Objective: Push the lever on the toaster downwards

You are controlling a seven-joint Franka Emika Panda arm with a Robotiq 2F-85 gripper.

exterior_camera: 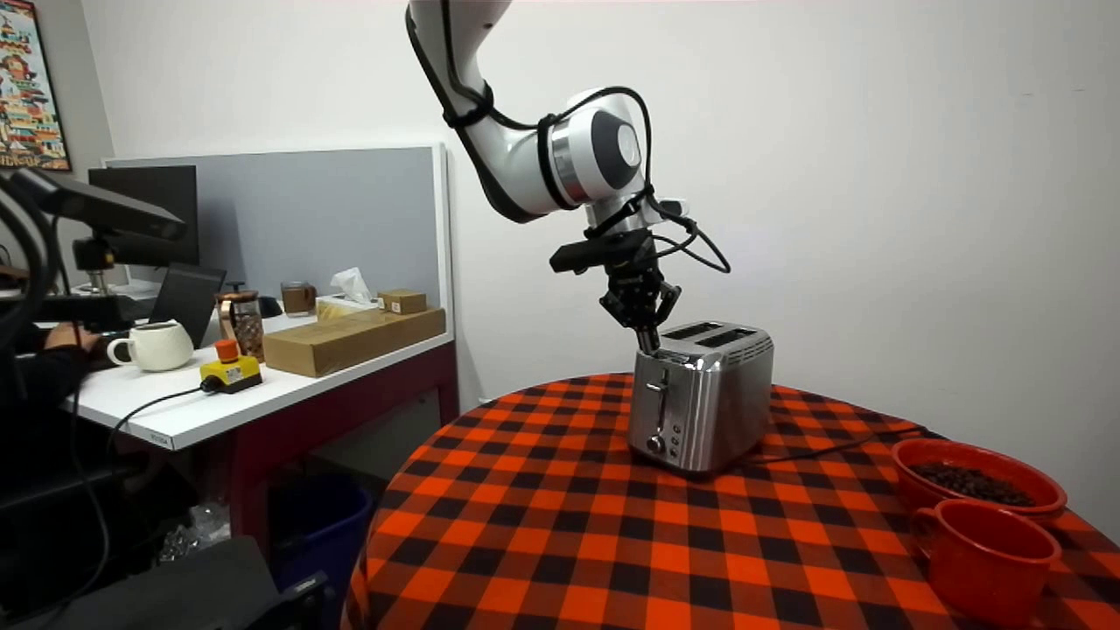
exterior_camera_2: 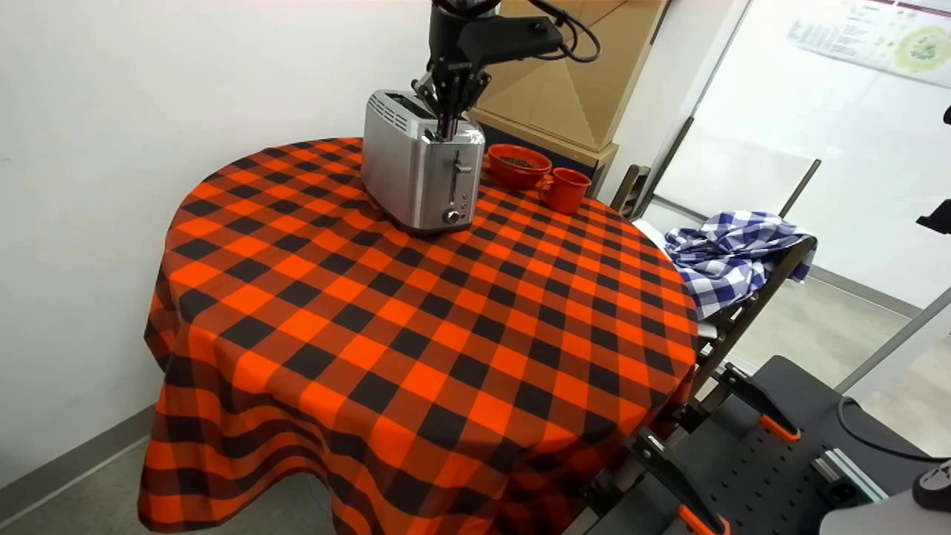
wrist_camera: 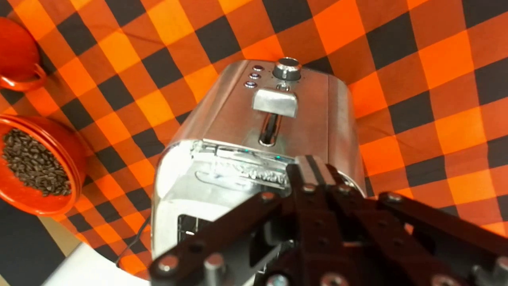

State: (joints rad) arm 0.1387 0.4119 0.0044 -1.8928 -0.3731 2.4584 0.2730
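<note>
A silver two-slot toaster (exterior_camera: 700, 402) stands upright on the table, seen in both exterior views (exterior_camera_2: 405, 167) and the wrist view (wrist_camera: 238, 115). Its lever (exterior_camera: 655, 386) sticks out from the front panel in the upper part of its slot, above the round knob; it also shows in an exterior view (exterior_camera_2: 463, 169) and the wrist view (wrist_camera: 275, 102). My gripper (exterior_camera: 647, 339) points down with its fingertips together and nothing between them (wrist_camera: 315, 171). The tips are at the toaster's top front edge, above and to one side of the lever (exterior_camera_2: 447, 130). I cannot tell whether they touch the toaster.
A round table with a red and black checked cloth (exterior_camera: 542, 525) holds everything. A red bowl of dark beans (exterior_camera: 910, 455) and a red mug (exterior_camera: 993, 560) stand near its edge. A power cord (exterior_camera: 831, 451) runs from the toaster. A wall (exterior_camera: 875, 219) stands behind.
</note>
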